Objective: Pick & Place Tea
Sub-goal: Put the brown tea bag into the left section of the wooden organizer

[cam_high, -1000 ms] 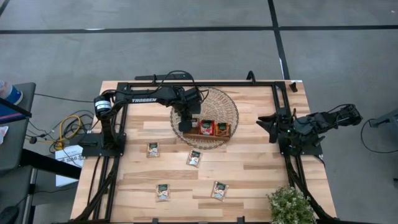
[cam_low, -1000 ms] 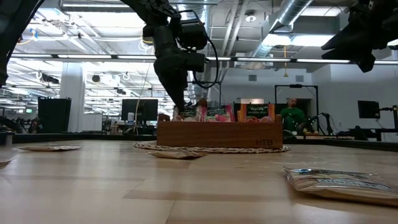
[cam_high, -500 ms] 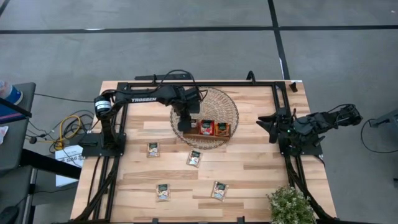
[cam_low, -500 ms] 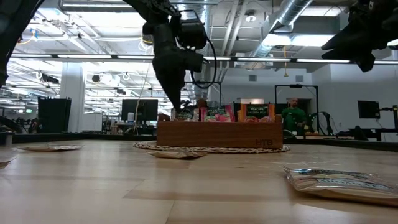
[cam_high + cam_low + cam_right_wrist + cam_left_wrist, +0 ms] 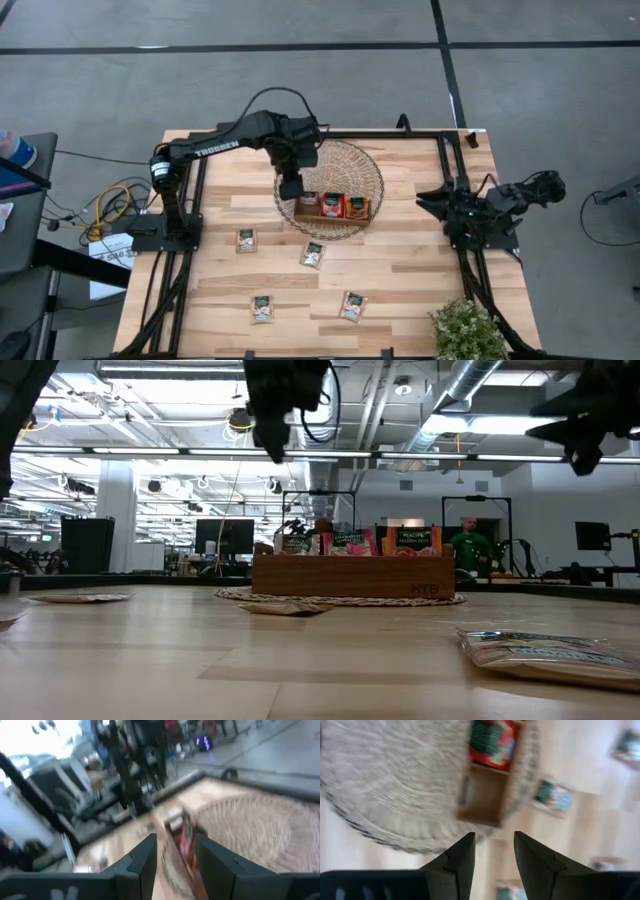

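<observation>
A brown wooden tray (image 5: 333, 208) sits in the round wicker basket (image 5: 345, 165), with red and orange tea sachets (image 5: 345, 206) standing in its middle and right compartments. Several pale green-topped sachets lie flat on the table: (image 5: 246, 240), (image 5: 313, 254), (image 5: 263, 309), (image 5: 352, 306). My left gripper (image 5: 291, 188) hangs high above the tray's left end, open and empty; the left wrist view shows its open fingers (image 5: 494, 837) over the tray's end compartment (image 5: 481, 802). My right gripper (image 5: 440, 200) waits open near the table's right edge, also empty (image 5: 175, 840).
A potted plant (image 5: 466, 330) stands at the table's near right corner. Black arm frames run along the left (image 5: 175, 260) and right (image 5: 480, 280) sides. Bare wood lies between the loose sachets and the right arm. In the low view a person (image 5: 468, 545) shows far behind the table.
My left gripper has risen straight up from the tray's left compartment, where its fingers reached down a second ago, and now hangs well above the basket. The tray and the loose sachets have stayed put. The right arm has drawn in slightly.
</observation>
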Robot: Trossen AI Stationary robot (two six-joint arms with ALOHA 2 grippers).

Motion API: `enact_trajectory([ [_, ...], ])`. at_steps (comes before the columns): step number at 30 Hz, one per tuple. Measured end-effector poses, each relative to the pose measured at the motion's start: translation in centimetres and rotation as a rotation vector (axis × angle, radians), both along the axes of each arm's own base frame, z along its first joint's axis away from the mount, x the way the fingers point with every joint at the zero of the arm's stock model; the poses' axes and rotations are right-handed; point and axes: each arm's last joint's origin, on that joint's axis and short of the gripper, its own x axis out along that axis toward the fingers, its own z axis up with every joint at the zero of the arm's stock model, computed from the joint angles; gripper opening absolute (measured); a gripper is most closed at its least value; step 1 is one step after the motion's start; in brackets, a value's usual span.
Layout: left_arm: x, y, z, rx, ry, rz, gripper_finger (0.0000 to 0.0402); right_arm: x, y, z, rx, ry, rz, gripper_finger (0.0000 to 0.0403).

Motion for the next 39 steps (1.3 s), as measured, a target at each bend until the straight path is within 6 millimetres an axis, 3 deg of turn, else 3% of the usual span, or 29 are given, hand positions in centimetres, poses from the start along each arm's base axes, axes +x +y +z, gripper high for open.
enact_trajectory([
  [5, -2.0, -1.4, 2.1, -0.220, -0.084, -0.033, 0.0129, 0.9, 0.7, -1.5, 0.035, 0.035, 0.054, 0.0123],
  [10, -5.2, -2.6, 2.6, -0.240, -0.083, 0.072, 0.0129, 1.2, 1.0, -2.3, 0.042, 0.046, 0.086, 0.0123],
  [13, -6.9, -3.4, 1.0, -0.245, -0.055, 0.184, 0.0129, 1.1, 1.1, -2.2, 0.017, 0.040, 0.092, 0.0123],
  [17, -9.0, -5.1, -2.8, -0.298, 0.065, 0.299, 0.0129, 1.1, 1.0, -2.3, -0.009, 0.051, 0.082, 0.0123],
  [23, -10.9, -6.6, -7.7, -0.248, 0.241, 0.318, 0.0129, 1.2, 0.9, -2.3, -0.008, 0.052, 0.064, 0.0123],
  [30, -11.7, -6.8, -11.3, -0.079, 0.291, 0.306, 0.0129, 1.2, 0.8, -2.3, 0.020, 0.048, 0.045, 0.0123],
  [39, -12.7, -7.4, -14.6, -0.077, 0.307, 0.310, 0.0129, 1.2, 0.8, -2.3, 0.028, 0.047, 0.041, 0.0123],
])
